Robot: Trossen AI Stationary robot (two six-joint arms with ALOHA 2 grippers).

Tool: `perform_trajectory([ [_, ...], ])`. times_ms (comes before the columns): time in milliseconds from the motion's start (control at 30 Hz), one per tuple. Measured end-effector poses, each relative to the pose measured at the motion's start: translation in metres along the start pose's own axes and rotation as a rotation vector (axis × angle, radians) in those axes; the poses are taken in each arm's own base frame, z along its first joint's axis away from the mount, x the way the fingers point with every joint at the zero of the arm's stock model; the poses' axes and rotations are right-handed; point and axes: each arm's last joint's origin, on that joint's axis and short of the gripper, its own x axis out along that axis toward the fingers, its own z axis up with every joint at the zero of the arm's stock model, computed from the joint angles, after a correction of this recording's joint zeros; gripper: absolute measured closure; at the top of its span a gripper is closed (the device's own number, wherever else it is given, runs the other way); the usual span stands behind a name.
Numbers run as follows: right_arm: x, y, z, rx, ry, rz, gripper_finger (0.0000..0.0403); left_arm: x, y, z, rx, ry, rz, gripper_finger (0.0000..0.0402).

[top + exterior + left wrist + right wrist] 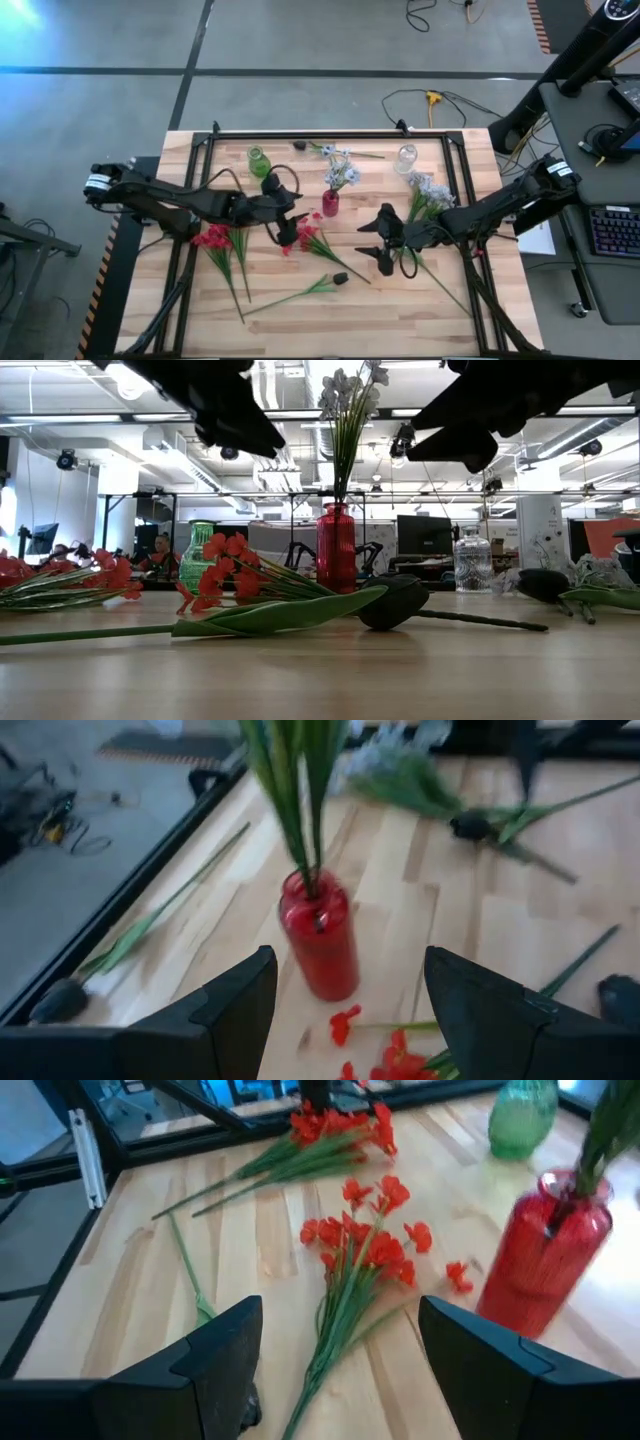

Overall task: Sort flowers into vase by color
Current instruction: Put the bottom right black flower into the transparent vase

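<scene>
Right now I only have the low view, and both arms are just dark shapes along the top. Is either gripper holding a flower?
Observer: No. The left gripper is open and empty, facing the red vase.
Operator: And the right one?
Observer: The right gripper is open and empty too, with a red flower bunch lying on the table ahead of it.
Operator: Anything behind the red vase that I can't see?
Observer: A dark-budded stem lies near the table's far edge, roughly between the green vase and the clear vase.
</scene>
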Motion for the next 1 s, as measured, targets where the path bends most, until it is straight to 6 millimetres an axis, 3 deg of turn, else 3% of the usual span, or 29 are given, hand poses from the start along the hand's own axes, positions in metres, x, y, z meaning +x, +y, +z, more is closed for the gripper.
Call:
perform_trajectory([
  [300, -0.001, -0.001, -0.002, 0.154, 0.098, -0.054, 0.0142, -0.028, 0.01, -0.019, 0.006, -0.251, -0.093, 0.0166],
  [467, -0.005, -0.005, -0.006, 0.254, 0.246, -0.154, 0.0142, -0.042, 0.018, -0.021, -0.01, -0.374, -0.112, 0.0166],
  [767, -0.018, -0.012, -0.017, 0.447, 0.481, -0.319, 0.0142, -0.051, 0.023, -0.019, -0.012, -0.414, -0.109, 0.0166],
  [1000, -0.024, -0.005, -0.024, 0.6, 0.705, -0.203, 0.0142, -0.048, 0.023, -0.021, -0.036, -0.382, -0.089, 0.0166],
])
